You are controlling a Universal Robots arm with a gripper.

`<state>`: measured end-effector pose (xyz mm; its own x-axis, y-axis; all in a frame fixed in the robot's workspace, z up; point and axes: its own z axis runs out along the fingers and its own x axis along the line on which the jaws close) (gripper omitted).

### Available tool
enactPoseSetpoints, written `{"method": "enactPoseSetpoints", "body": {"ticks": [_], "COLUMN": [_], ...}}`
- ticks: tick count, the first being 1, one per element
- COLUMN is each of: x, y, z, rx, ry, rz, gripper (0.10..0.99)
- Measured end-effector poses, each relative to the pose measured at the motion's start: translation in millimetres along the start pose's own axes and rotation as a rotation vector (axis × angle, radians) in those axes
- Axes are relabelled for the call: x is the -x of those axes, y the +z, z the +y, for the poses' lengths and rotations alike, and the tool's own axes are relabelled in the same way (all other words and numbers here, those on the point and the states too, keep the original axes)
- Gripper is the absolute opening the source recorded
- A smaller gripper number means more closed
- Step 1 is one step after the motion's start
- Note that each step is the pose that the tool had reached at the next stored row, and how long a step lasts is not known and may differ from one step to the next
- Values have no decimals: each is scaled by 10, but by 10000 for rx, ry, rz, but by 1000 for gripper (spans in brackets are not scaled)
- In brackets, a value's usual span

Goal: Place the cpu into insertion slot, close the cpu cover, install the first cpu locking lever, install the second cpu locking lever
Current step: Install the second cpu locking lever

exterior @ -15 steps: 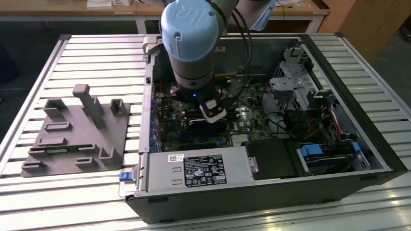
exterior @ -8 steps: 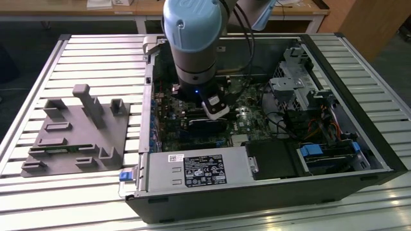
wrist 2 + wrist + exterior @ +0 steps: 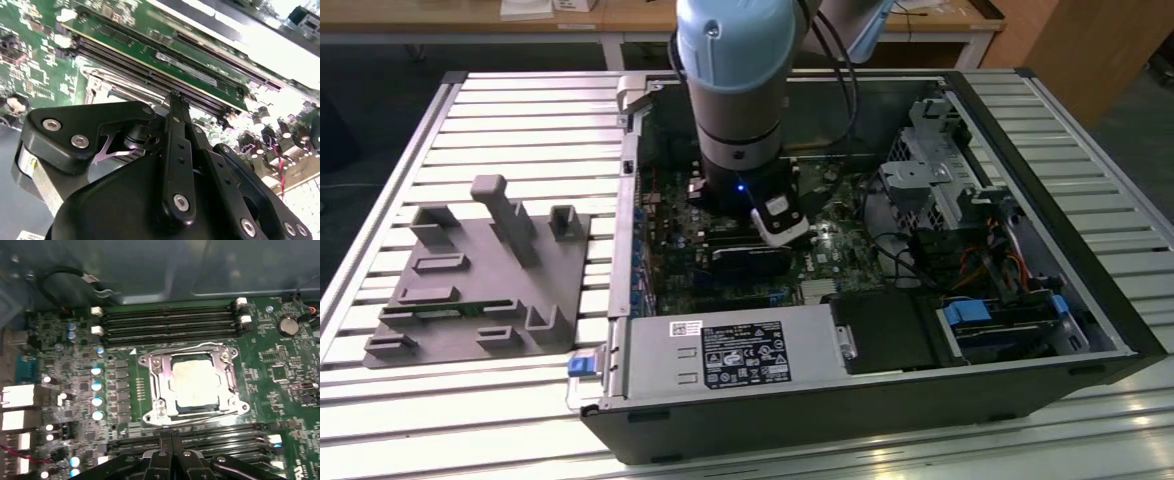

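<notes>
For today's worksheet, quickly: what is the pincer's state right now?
Pincer: shut, holding nothing, above the motherboard's memory slots, beside the cpu.

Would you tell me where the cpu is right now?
In the first wrist view the cpu sits under the cpu cover, between two banks of long black slots.
</notes>
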<state>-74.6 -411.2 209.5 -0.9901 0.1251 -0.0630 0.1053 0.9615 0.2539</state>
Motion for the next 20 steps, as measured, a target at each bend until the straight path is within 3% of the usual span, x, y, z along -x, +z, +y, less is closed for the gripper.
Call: {"method": "enactPoseSetpoints", "body": {"ticks": [6, 13, 20], "x": [85, 124, 184], "y": [27, 77, 125], "z": [81, 259, 423], "rx": [-90, -101, -192], "ry": [12, 8, 2], "rz": [-14, -15, -25], "gripper": [106, 106, 106]}}
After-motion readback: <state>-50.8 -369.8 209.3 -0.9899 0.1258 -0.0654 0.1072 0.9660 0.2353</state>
